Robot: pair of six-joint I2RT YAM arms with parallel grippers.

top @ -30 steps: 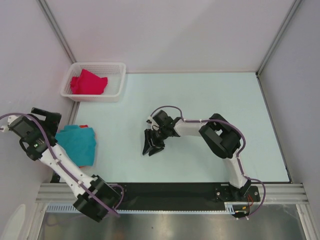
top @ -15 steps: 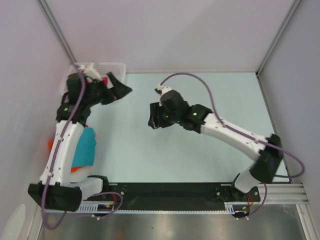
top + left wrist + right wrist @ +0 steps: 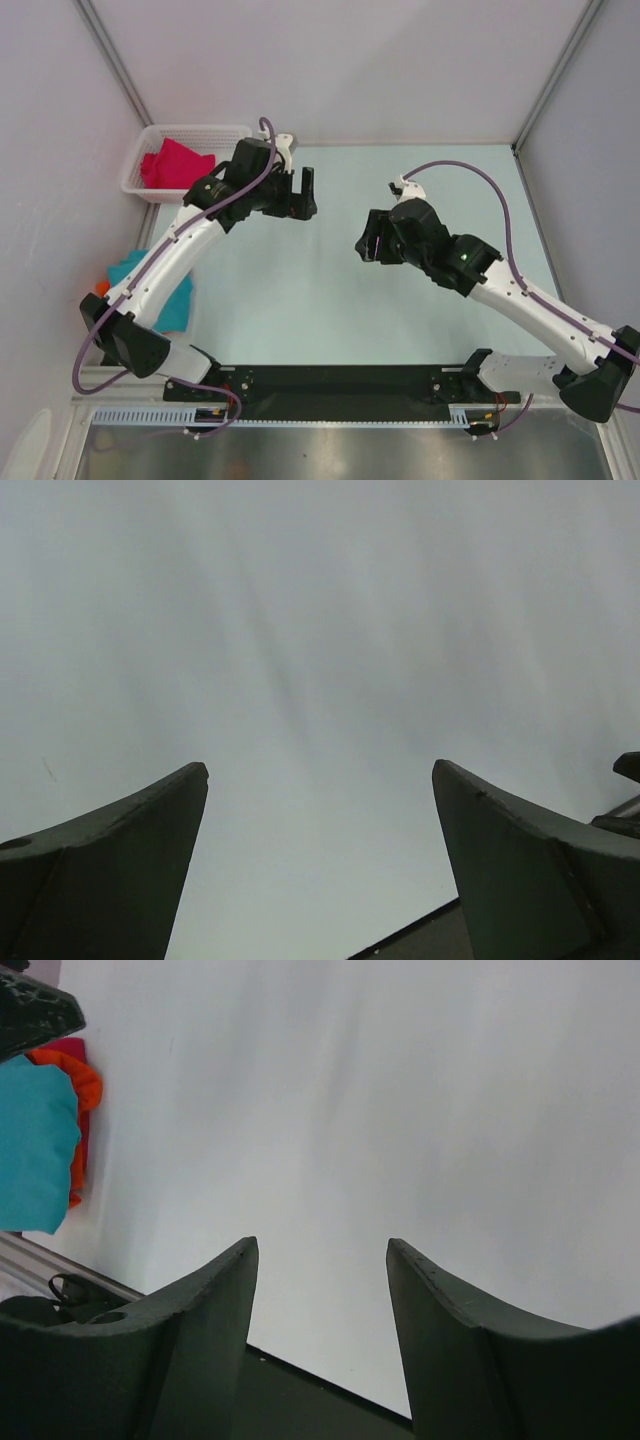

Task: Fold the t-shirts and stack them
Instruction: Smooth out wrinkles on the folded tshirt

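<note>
A magenta-red t-shirt lies bunched in the white lattice basket at the back left. A teal-blue t-shirt lies folded at the table's left edge, with a bright orange t-shirt peeking out beneath it. The right wrist view shows the same pile, teal over orange. My left gripper hovers open over bare table to the right of the basket, nothing between its fingers. My right gripper is open over the table's middle, also empty.
The left arm stretches diagonally over the teal shirt and past the basket. Grey walls close the table on the left, back and right. A black rail runs along the near edge.
The left arm swung from the left edge by the teal shirt, past the basket, out over the table. The right arm drew back to the right and its jaws widened.
</note>
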